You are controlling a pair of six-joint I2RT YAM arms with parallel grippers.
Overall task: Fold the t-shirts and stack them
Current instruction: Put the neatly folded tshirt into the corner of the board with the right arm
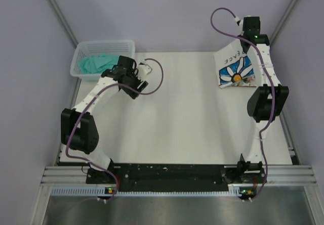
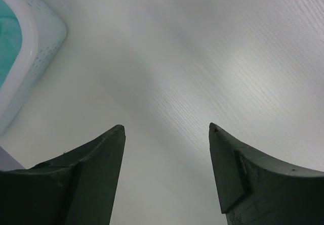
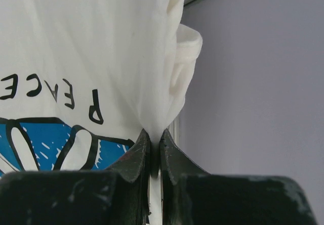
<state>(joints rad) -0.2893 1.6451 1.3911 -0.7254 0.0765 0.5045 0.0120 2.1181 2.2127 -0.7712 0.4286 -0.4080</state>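
The right gripper is pinching the white daisy t-shirt tight, holding it up at the far right corner. The left gripper is hanging by the basket, far left, fingers spread wide. I think the shirt is needing to be laid down at the far right, then let go.

— Where is the basket?
— In the far left corner of the worktop, with a cloth in it. The left pincer is just right of it, over bare worktop.
— And the t-shirt?
— At the far right, hanging from the right pincer, well apart from the basket.
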